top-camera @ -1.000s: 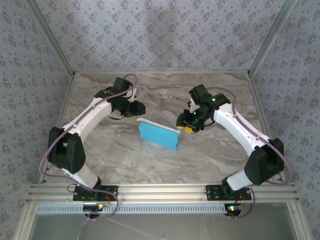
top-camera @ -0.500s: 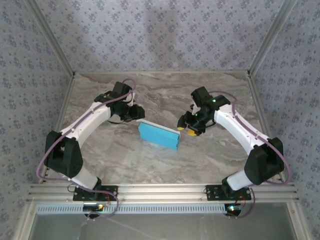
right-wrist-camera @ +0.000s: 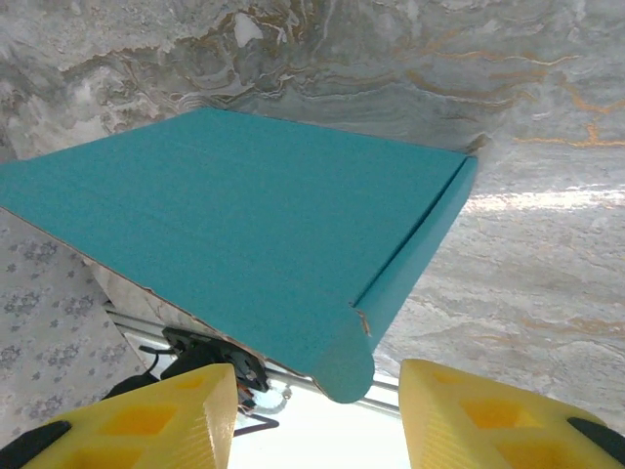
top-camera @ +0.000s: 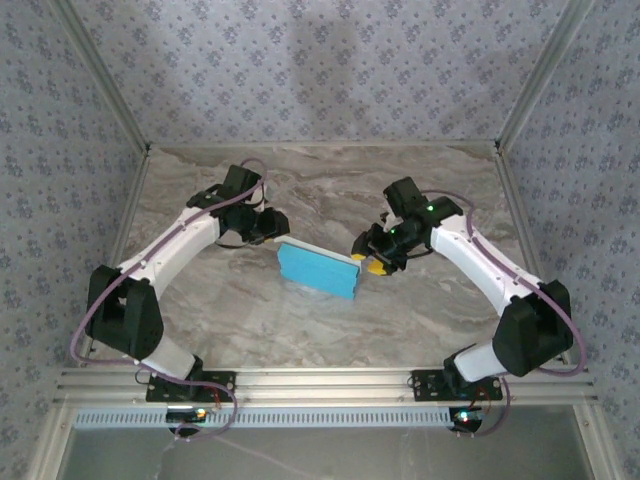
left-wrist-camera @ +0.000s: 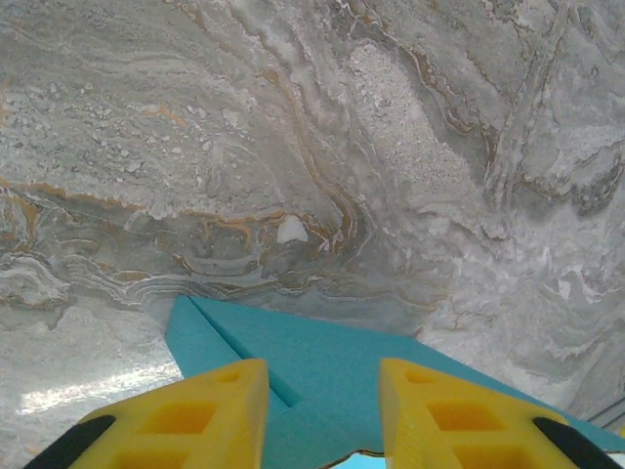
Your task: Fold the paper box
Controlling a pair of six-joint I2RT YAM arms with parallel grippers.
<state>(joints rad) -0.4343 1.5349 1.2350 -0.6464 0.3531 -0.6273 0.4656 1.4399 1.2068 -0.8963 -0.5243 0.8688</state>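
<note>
The paper box point(top-camera: 318, 270) stands upright and light blue in the middle of the marble table, with a pale edge along its far side. My left gripper point(top-camera: 274, 226) hovers at the box's far left corner. In the left wrist view its yellow fingers point(left-wrist-camera: 210, 410) stand apart over the blue flap of the paper box point(left-wrist-camera: 332, 366), so the left gripper point(left-wrist-camera: 322, 415) is open. My right gripper point(top-camera: 369, 262) is at the box's right end. Seen from the right wrist, a rounded corner tab of the paper box point(right-wrist-camera: 347, 357) sits between the spread jaws of the right gripper point(right-wrist-camera: 317, 415), touching neither pad.
The marble table point(top-camera: 330, 185) is fenced by aluminium posts and patterned walls on three sides. An aluminium rail point(top-camera: 320, 385) with both arm bases runs along the near edge.
The left gripper has hardly changed place near the box's far left corner, and neither has the right gripper at its right end. The box has stayed put.
</note>
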